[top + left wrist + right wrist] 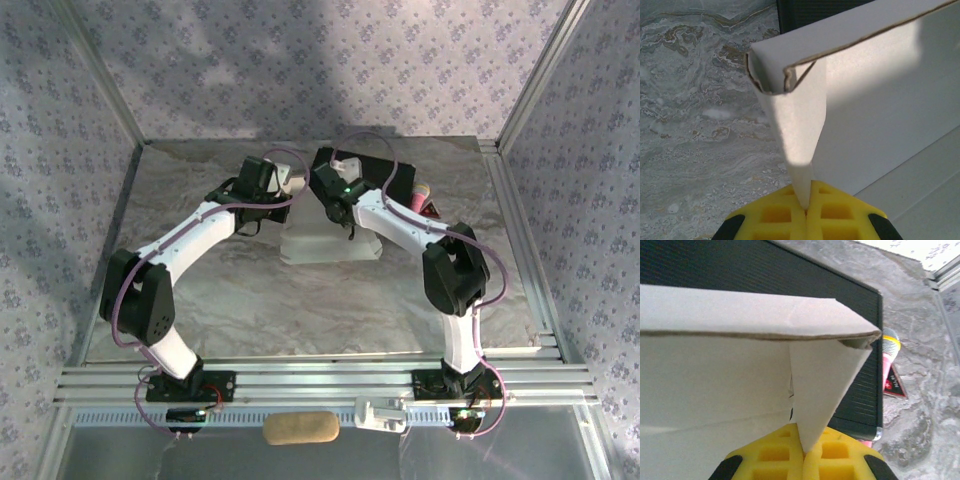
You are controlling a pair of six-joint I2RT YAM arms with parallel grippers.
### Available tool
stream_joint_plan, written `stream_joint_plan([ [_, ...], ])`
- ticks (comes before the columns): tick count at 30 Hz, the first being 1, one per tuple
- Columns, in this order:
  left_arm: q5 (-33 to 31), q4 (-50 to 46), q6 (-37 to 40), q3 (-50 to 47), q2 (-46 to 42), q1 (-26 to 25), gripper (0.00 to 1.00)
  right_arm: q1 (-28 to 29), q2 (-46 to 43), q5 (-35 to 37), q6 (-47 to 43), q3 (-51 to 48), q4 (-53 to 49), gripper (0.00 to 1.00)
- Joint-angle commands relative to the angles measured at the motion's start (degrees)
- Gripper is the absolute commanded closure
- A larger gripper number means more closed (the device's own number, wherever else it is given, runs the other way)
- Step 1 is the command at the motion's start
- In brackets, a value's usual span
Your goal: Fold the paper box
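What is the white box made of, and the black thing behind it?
The paper box looks like thin matte cardboard: white faces, brown raw cut edges. The black case looks like hard plastic or a ribbed covering, with fine parallel lines and shiny metal-looking corners; which one is hard to tell.

The setting is a robotics laboratory test cell. Indicators:

- The table (300,310) has a marble-pattern surface. It is enclosed by an aluminium extrusion frame (108,90) with patterned wall panels (330,60) on three sides.
- Slotted aluminium rails (320,385) run along the near edge of the table. The left arm (195,232) and right arm (400,222) are bolted there side by side.
- Purple cables (360,132) run exposed along both arms.
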Motion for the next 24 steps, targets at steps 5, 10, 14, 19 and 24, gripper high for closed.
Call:
stream_joint_plan([
  [5, 1.2, 1.2, -1.0, 1.4, -0.2, -0.9, 1.0, 1.7, -0.1, 5.4, 2.6, -1.3, -1.3, 1.0],
  [10, -0.7, 3.9, -3.2, -0.8, 0.0, -0.7, 1.0, 1.7, -5.0, 1.9, 2.4, -7.0, 3.7, 1.0],
  [14, -0.6, 8.6, -5.4, -3.4, 0.9, -0.8, 1.0, 1.8, -4.8, 1.2, 3.1, -8.0, 3.1, 1.0],
  [19, -1.4, 13.9, -7.0, -6.0, 3.5, -0.9, 1.0, 2.1, -4.7, 1.1, 4.4, -10.5, 4.3, 1.0],
  [24, -2.5, 16.8, -7.2, -6.5, 6.7, -1.1, 1.0, 2.4, -4.0, 1.6, 5.0, -11.6, 5.2, 1.0],
])
